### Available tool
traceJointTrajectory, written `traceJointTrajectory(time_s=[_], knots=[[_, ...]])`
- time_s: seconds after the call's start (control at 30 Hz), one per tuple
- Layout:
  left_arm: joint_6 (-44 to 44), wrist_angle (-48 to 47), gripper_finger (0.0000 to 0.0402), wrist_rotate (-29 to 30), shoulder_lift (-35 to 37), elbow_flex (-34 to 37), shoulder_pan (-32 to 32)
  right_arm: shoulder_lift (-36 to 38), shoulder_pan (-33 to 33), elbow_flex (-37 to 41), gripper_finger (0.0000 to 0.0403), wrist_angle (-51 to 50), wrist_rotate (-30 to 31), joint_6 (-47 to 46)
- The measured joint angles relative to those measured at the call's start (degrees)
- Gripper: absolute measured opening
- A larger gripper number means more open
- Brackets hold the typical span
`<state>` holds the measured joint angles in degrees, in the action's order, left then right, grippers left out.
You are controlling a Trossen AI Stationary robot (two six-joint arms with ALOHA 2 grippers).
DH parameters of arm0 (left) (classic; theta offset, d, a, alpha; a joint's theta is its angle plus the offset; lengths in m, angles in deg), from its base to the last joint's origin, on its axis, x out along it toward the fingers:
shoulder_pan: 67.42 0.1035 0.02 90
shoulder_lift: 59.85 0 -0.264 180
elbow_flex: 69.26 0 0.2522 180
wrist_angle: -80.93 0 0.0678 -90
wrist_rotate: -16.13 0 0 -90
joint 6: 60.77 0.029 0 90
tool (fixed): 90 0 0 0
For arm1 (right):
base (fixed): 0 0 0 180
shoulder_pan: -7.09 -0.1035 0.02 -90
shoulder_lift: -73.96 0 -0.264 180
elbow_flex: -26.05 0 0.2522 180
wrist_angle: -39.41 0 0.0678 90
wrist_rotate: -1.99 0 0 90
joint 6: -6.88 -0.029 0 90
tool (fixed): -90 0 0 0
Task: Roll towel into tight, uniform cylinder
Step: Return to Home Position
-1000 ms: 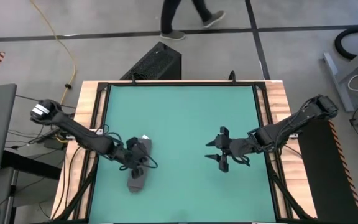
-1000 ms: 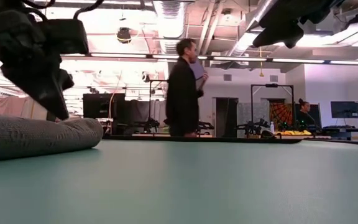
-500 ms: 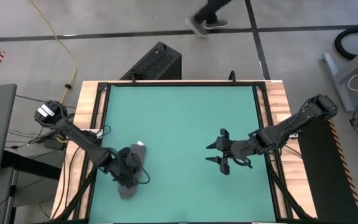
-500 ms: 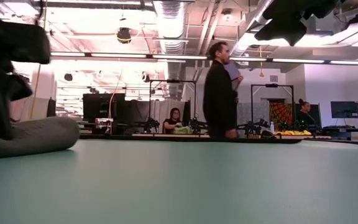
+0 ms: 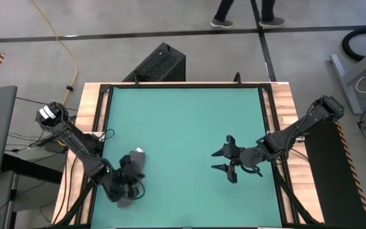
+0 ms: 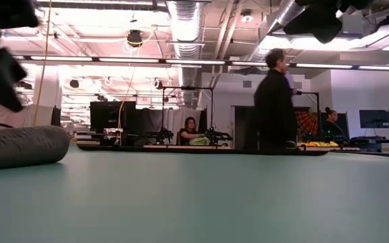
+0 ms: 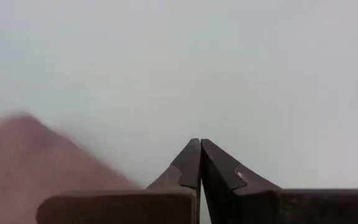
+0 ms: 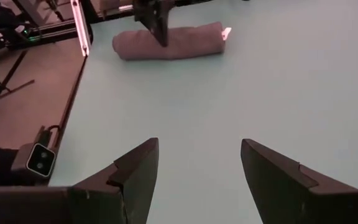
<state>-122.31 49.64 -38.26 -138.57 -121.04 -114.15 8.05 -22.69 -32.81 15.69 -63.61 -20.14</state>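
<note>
Two arms: both are seen over the green counter in the high view, the left one entering from the left border of the frame, the right one from the right border.
Towel: the dark grey towel is rolled into a short cylinder and laid on the counter in the lower left of the high view, close to the counter's left border.
Tag: a small white tag is shown at the upper end of the towel.
Towel, low view: the towel is seen lying flat at the left edge of the frame and is cut off by it.
Towel, right wrist view: the whole towel is shown across the upper part of the frame.
Left end effector: the left end effector is placed over the lower half of the towel in the high view. In the left wrist view its fingers are pressed together with nothing between them. Contact with the towel cannot be told.
Right end effector: the right end effector is held over bare counter right of centre in the high view, well apart from the towel. Its fingers are spread wide and nothing is held.
Background: a standing person is seen in the room beyond the counter, right of centre in the low view. A person's legs are shown at the top edge of the high view.
</note>
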Motion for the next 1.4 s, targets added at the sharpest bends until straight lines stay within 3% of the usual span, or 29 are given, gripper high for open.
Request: traceJointTrajectory(time_s=[0.3,0.77,0.9,1.03,1.13,1.23,1.4], knots=[[11.41,-3.92,0.0000,-8.72,-0.02,-0.02,11.66,0.00,-0.78,0.02,0.0253,2.32,0.07,-1.85],[5.53,-19.27,0.0000,-10.35,0.97,-0.02,11.88,0.00,-0.75,0.01,0.0253,2.25,-0.07,-1.58],[6.67,-17.64,0.0000,-9.37,3.55,-0.02,11.90,0.00,-0.03,0.02,0.0253,2.25,-0.18,-1.08],[11.45,-12.38,0.0000,-7.80,7.36,0.00,11.86,0.00,1.36,0.02,0.0253,2.57,-0.18,1.17],[17.02,-7.76,0.0000,-2.84,11.76,-0.01,12.10,0.59,4.36,0.02,0.0253,2.90,0.09,3.78],[27.96,0.11,0.0000,1.78,16.82,-0.01,13.08,2.66,8.50,0.01,0.0253,2.80,-0.09,7.68],[45.70,7.26,0.0000,-0.12,26.44,-0.02,19.95,9.65,14.52,0.18,0.0253,0.70,-0.55,15.87]])
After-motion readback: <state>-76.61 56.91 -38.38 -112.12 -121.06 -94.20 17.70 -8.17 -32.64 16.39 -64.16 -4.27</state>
